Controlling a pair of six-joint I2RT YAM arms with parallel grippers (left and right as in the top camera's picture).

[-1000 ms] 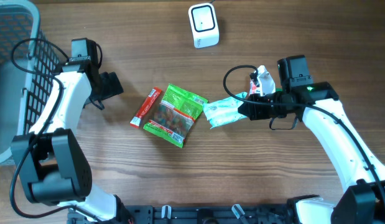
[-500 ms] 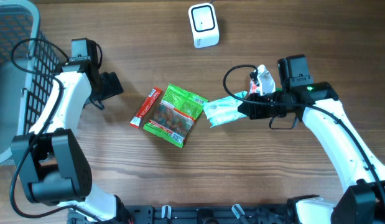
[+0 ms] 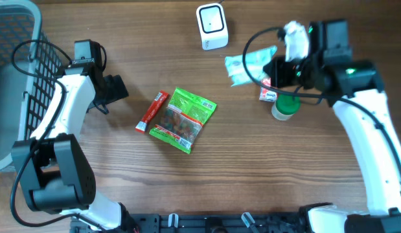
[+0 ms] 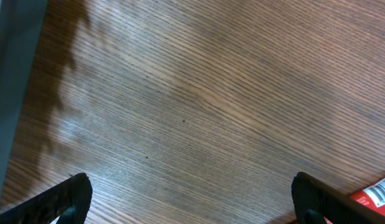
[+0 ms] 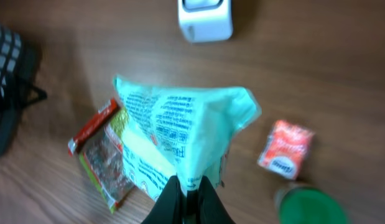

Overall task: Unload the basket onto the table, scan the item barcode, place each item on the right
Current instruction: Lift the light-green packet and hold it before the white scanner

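Right gripper (image 5: pixel 189 190) has lifted, pinching the mint packet (image 5: pixel 180 134); scanner (image 5: pixel 204 18) lies ahead of it. Left gripper (image 4: pixel 192 198) spread wide.

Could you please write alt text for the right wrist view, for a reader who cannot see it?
The right fingers pinch a pale green packet by its edge over a wooden table. A white scanner sits beyond it; a small red sachet and a green lid lie to its right.

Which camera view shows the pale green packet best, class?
Right wrist: the pale green packet sits large, print visible, pinched by the right gripper. Overhead shows it small; left wrist misses it.
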